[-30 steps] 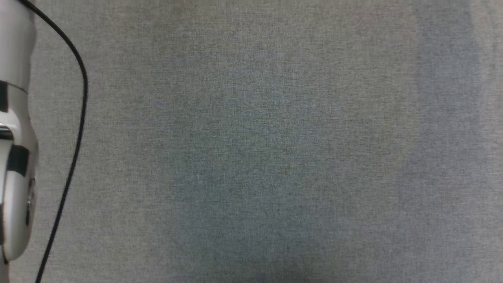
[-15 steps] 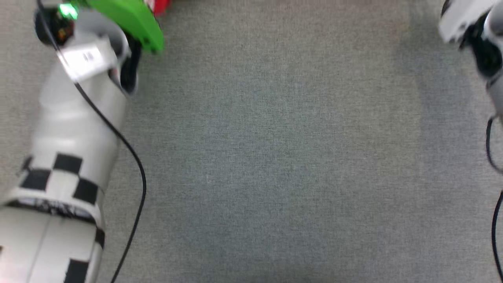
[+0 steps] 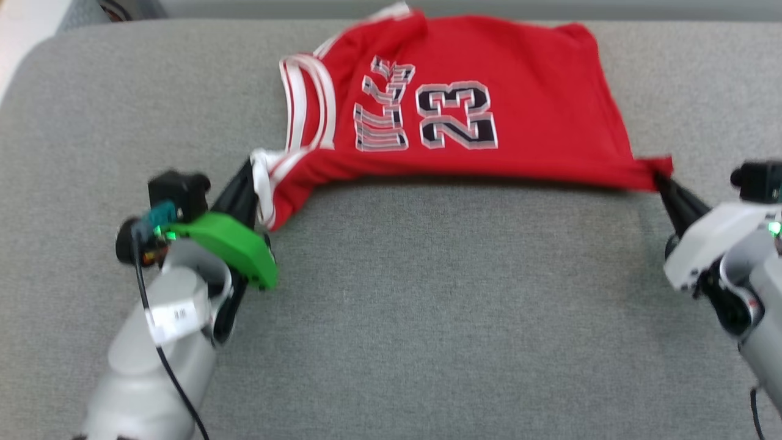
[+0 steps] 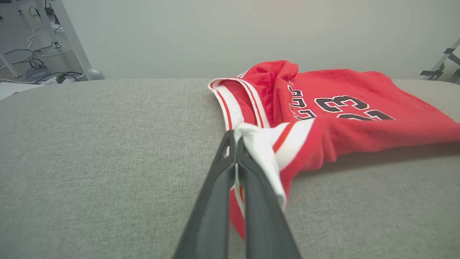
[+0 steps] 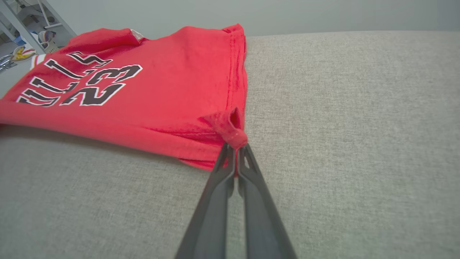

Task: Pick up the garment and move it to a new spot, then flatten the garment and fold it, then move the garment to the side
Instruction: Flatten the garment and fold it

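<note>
My left tool (image 3: pixel 253 178) and right tool (image 3: pixel 661 180) are both clamped shut on the garment's (image 3: pixel 519 122) near corners by the table's (image 3: pixel 427 305) far edge; flattening it, I judge, needs an even outward pull.

place: lab | cues: loose floor cables (image 4: pixel 35 73), metal rig legs (image 4: pixel 73 42), padded table (image 4: pixel 90 144)

We see one red shirt (image 3: pixel 519 122) lying on a grey surface (image 3: pixel 427 318) covered in woven cloth. The shirt rests print-up, its number 23 showing, close to the surface's far edge. Its near edge stands slightly lifted, with a shadow beneath. The grey cloth runs on in front of the shirt and past both its sides, rounding into a corner at the shirt's far left.
</note>
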